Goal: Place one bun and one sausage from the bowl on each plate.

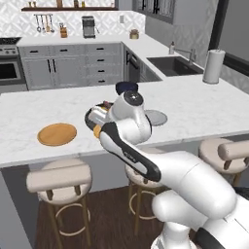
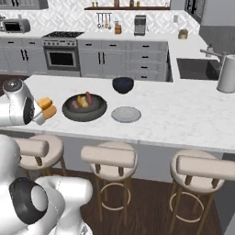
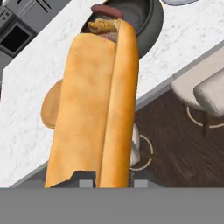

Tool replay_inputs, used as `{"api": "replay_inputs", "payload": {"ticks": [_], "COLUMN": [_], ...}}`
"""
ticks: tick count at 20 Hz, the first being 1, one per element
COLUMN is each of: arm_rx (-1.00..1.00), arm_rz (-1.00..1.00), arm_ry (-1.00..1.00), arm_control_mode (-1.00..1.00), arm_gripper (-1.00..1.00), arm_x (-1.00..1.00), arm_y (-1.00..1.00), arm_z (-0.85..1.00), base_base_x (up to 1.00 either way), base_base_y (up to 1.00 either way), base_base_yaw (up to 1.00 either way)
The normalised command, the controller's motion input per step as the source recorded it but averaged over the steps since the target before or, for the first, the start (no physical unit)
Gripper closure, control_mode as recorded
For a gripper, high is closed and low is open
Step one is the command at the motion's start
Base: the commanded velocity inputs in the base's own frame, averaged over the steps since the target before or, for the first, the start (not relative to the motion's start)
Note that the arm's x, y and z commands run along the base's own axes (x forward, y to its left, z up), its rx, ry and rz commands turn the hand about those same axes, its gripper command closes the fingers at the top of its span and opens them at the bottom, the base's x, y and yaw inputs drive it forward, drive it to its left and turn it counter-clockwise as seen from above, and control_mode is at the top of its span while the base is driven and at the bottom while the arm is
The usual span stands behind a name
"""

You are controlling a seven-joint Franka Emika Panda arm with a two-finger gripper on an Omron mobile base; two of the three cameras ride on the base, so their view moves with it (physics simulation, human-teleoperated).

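Observation:
My gripper [image 3: 110, 180] is shut on a yellow-orange bun [image 3: 96, 109], which runs long up the hand view. From the right base view, the gripper [image 2: 42, 111] holds the bun [image 2: 47, 107] just left of the dark bowl [image 2: 84, 114], above the counter's front edge. Inside the bowl [image 3: 148, 19] lie a reddish-brown sausage [image 3: 107, 9] and another bun [image 3: 103, 25]. The tan wooden plate [image 1: 57, 134] lies empty at the left, and its edge [image 3: 49, 109] peeks out beside the held bun. Right of the bowl lies the pale grey plate [image 2: 126, 114], also empty.
A small dark blue bowl [image 2: 123, 85] stands behind the dishes. Padded stools [image 2: 109, 157] line the counter's near side. A paper towel roll [image 1: 213, 66] and a sink [image 1: 173, 65] are at the far right. My arm [image 1: 131, 146] hides much of the dark bowl in the left base view.

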Motion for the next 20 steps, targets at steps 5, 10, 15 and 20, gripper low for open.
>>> {"api": "replay_inputs", "payload": {"ticks": [5, 10, 15, 20], "arm_rx": [0.00, 0.00, 0.00, 0.00], "arm_rz": [0.00, -0.03, -0.09, -0.03], "arm_ry": [0.00, 0.03, 0.08, 0.00], "arm_control_mode": [1.00, -1.00, -1.00, -1.00], "arm_gripper": [1.00, 1.00, 1.00, 1.00], "arm_x": [0.00, 0.36, 0.79, 0.32], "arm_y": [0.00, 0.00, 0.36, 0.28], "arm_z": [0.00, 0.00, -0.02, -0.05], "base_base_x": [0.22, 0.38, 0.00, 0.00], "base_base_y": [0.55, 0.00, 0.00, 0.00], "base_base_yaw": [-0.31, -0.08, 0.00, 0.00]}}
